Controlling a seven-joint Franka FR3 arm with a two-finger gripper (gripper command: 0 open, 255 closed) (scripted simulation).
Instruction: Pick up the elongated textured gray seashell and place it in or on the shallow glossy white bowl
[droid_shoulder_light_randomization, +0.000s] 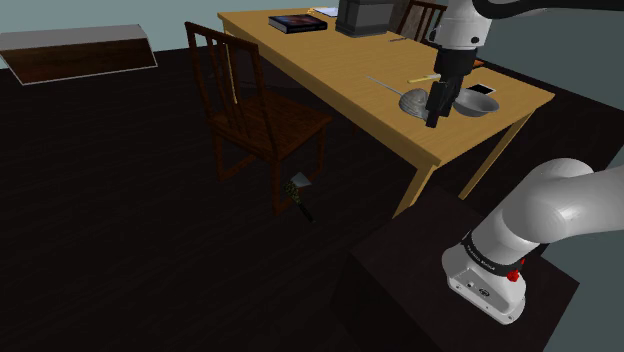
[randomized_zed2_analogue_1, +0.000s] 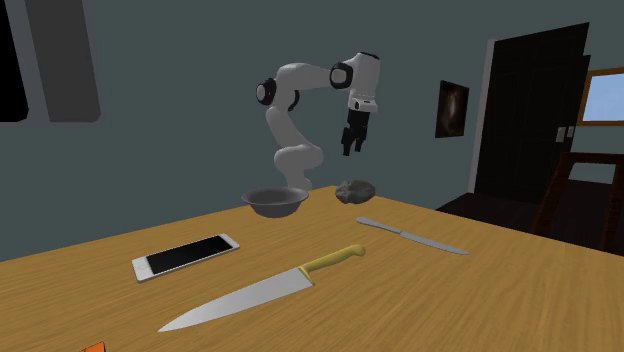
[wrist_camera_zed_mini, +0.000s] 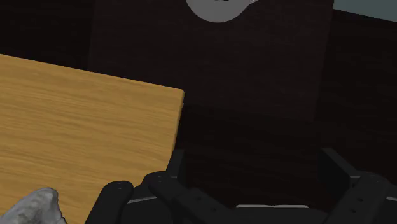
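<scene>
Nearest the second exterior camera lies a long kitchen knife (randomized_zed2_analogue_1: 265, 290) with a smooth steel blade and a yellow handle, on the bare grain of the wooden table (randomized_zed2_analogue_1: 500, 290). Beside it rests a flat white-rimmed phone (randomized_zed2_analogue_1: 186, 255) with a dark screen, and a slim table knife (randomized_zed2_analogue_1: 410, 236) lies farther in.

The seashell (randomized_zed2_analogue_1: 356, 189) is a lumpy, rough grey mass lying near the table's edge on the stand's side. The bowl (randomized_zed2_analogue_1: 274, 202), shallow, glossy and rendered grey, sits near it along the same edge, farther from the corner, not touching it.

The gripper (randomized_zed2_analogue_1: 350, 150) hangs off to the side of the seashell, well clear of it, pointing down. In the shoulder view it is between seashell and bowl. The claw is spread.

A dark wooden chair (droid_shoulder_light_randomization: 255, 105) stands at the table's long side, a book (droid_shoulder_light_randomization: 297, 23) near the far end. Nothing stands between claw and seashell.
</scene>
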